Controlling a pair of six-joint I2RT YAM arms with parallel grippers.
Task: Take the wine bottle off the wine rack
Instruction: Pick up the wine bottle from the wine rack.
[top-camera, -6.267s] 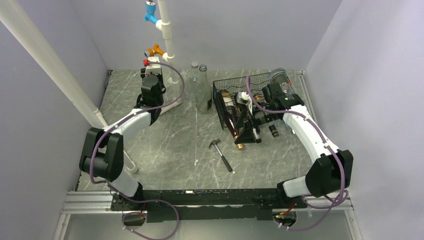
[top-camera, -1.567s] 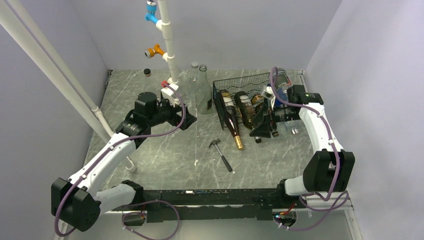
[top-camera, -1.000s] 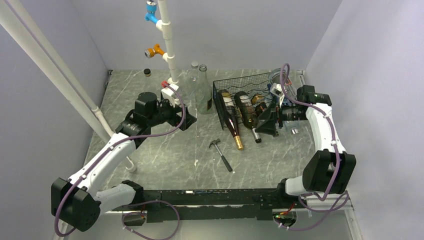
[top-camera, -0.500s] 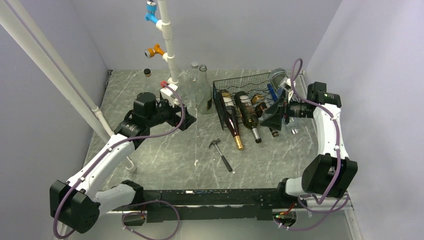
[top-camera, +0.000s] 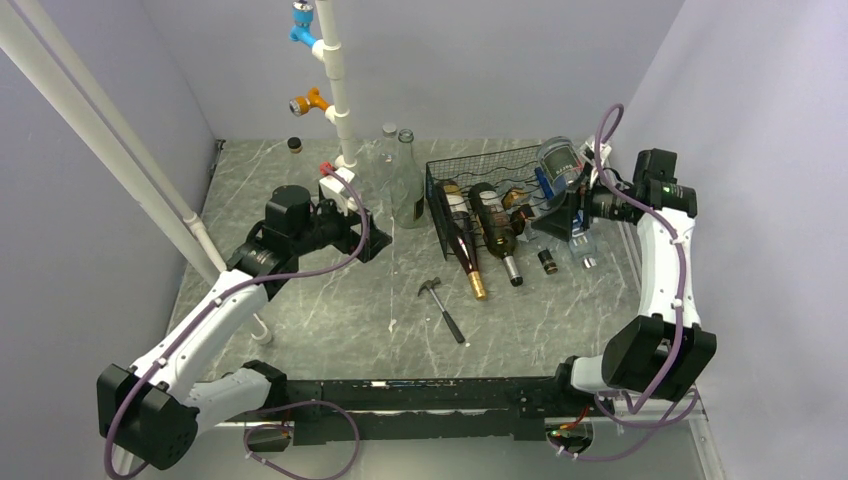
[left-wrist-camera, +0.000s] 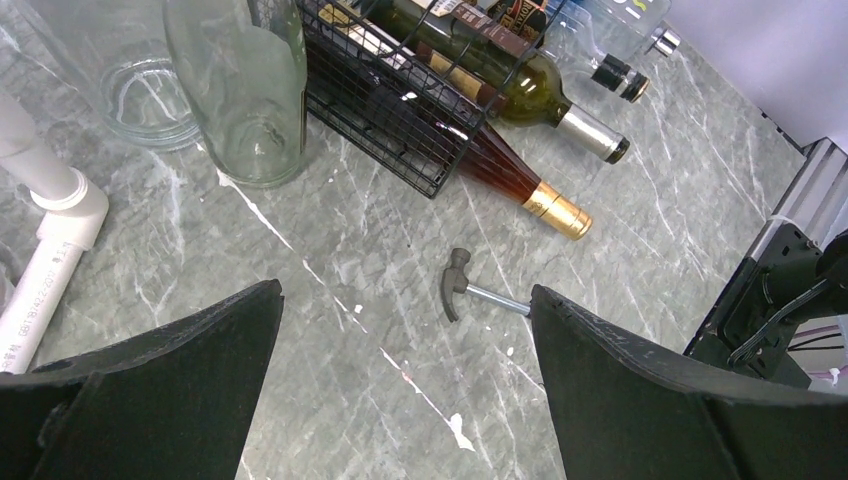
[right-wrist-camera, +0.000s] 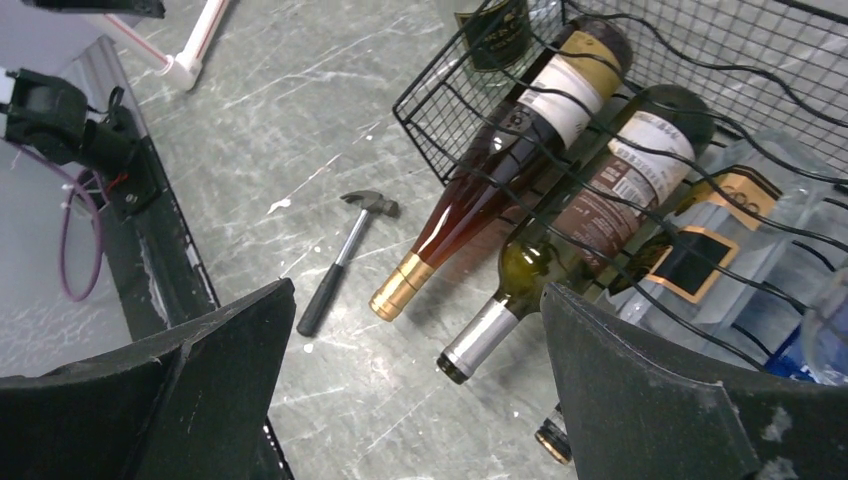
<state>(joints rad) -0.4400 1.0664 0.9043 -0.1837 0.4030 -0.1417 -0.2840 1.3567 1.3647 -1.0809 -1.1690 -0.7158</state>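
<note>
Wine rack (top-camera: 437, 205) is noted at the far right of the grey marble-patterned table (top-camera: 330, 300), standing on the tabletop. Three wine bottles are seen lying side by side in it, beneath the wavy upper wires. Their necks are pointed toward the near edge and stick out past the front mesh.

- Leftmost: amber wine bottle (right-wrist-camera: 470, 212), with gold foil on the neck.
- Middle: green wine bottle (right-wrist-camera: 528, 268), with a silver capsule and a brown-and-white label.
- Right: black-labelled bottle (right-wrist-camera: 690, 262), the label edged in gold. Its glass colour could not be determined under the wires.

No bottle has been taken out of the rack.

Right gripper (right-wrist-camera: 418, 292) is held at the rack's right side, angled down across the bottles. Its fingers are spread wide with nothing between them, and no contact with bottle or wire is seen. Left gripper (left-wrist-camera: 405, 300) is held over bare table to the left of the rack, fingers likewise spread wide and empty.

A small hammer (left-wrist-camera: 480, 292) is found lying flat on the table in front of the rack, near the gold-foil neck but apart from it. An empty clear glass bottle (left-wrist-camera: 240, 90) is stood upright just left of the rack. A second clear bottle (top-camera: 388, 145) is stood behind it. A white PVC pipe (top-camera: 335, 80) is seen rising at the back of the table.
</note>
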